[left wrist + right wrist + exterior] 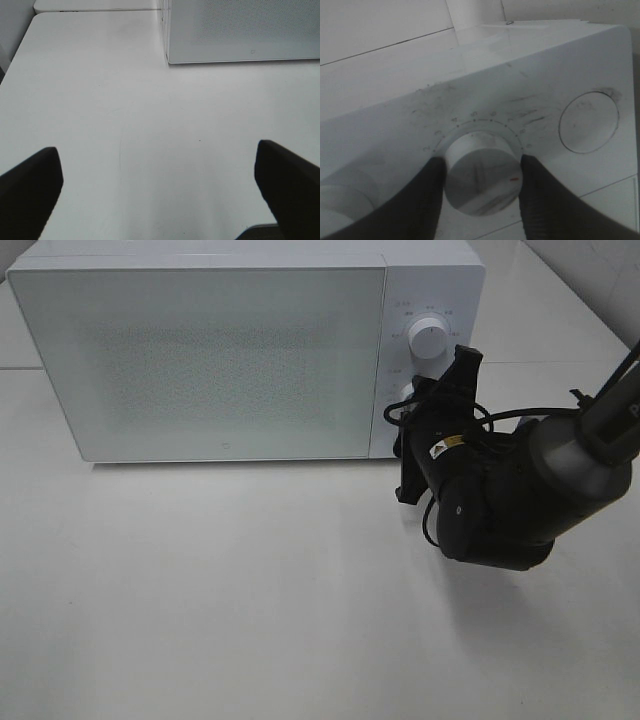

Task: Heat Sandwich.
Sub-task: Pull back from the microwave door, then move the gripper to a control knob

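**Left:** the left gripper (160,192) hangs over the bare table (150,100), jaws spread to their widest and holding nothing. The microwave (240,30) stands ahead of it, well apart.

**Centre:** the microwave door (220,355) is shut, and its frosted panel shows nothing within. The sandwich appears in no view. It probably lies behind that door, on the right gripper's left, but this cannot be confirmed.

**Right:** the right gripper (482,165) meets the control panel (425,300) head-on. Its jaws are about half closed, with one finger (422,200) pressed on each flank of the lower dial (482,176). The upper dial (430,339) lies just beside the fingers, untouched.

**Governing relation:** the lower dial's axis runs straight out of the panel, in line with the right gripper's own long axis. Setting the time should therefore call for a wrist roll about that line, with no sideways travel. Only the right arm is placed for this; the left is far from the panel.
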Controlling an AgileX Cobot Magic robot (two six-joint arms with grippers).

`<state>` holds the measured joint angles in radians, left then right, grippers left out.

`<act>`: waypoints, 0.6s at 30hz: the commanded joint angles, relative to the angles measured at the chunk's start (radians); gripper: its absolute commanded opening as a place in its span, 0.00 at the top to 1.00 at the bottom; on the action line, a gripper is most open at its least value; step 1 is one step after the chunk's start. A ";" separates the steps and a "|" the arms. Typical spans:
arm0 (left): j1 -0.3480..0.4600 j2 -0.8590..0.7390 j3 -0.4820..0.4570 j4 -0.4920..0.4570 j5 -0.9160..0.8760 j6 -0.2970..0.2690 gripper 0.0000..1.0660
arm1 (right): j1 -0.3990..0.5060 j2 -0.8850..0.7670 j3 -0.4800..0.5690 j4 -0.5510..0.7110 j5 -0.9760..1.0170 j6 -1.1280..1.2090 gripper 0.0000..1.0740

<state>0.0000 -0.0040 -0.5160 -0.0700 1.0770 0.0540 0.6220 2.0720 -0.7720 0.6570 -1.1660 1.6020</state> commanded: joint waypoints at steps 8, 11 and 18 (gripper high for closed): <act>0.001 -0.020 0.001 -0.002 -0.010 -0.005 0.06 | -0.004 -0.007 -0.013 -0.063 -0.153 -0.069 0.65; 0.001 -0.020 0.001 -0.002 -0.010 -0.005 0.06 | -0.004 -0.007 -0.013 -0.063 -0.139 -0.095 0.60; 0.001 -0.020 0.001 -0.002 -0.010 -0.005 0.06 | -0.004 -0.007 -0.013 -0.045 -0.126 -0.169 0.42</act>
<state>0.0000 -0.0040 -0.5160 -0.0700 1.0770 0.0540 0.6220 2.0720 -0.7720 0.6430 -1.1730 1.4650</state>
